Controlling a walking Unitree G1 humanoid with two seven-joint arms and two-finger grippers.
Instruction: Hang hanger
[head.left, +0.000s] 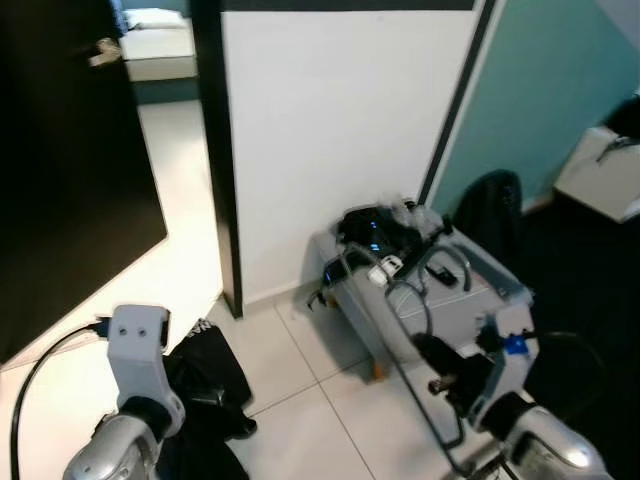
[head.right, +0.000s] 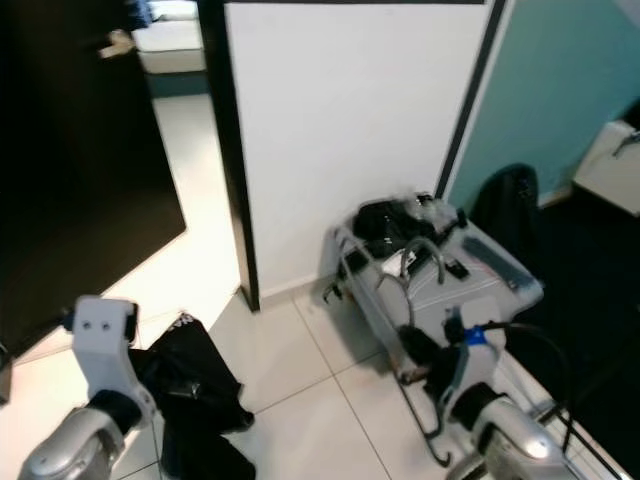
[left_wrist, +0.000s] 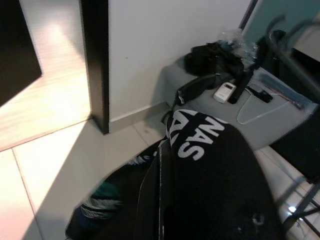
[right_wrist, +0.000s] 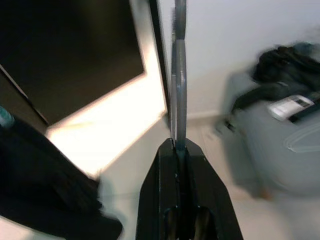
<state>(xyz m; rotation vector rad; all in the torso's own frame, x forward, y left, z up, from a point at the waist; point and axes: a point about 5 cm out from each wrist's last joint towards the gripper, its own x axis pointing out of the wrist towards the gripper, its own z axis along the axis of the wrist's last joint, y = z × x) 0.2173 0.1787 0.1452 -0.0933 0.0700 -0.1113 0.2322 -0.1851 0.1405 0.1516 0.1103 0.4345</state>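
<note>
My right gripper (right_wrist: 178, 145) is shut on a thin grey hanger (right_wrist: 179, 90), whose bar runs straight out from between the fingers. From the head the right gripper (head.left: 442, 362) sits low at the right, in front of a grey stool. My left gripper (left_wrist: 162, 156) is low at the left with its fingers together, and a black garment (left_wrist: 215, 165) with white letters is draped over it. The same garment (head.left: 205, 368) hangs down to the tiled floor beside my left arm.
The grey stool (head.left: 470, 300) stands against the white wall (head.left: 330, 130), with black gear, cables and a white remote (head.left: 385, 266) on top. A black door post (head.left: 215, 150) and a dark door (head.left: 70, 150) are on the left. A black backpack (head.left: 490, 210) leans on the teal wall.
</note>
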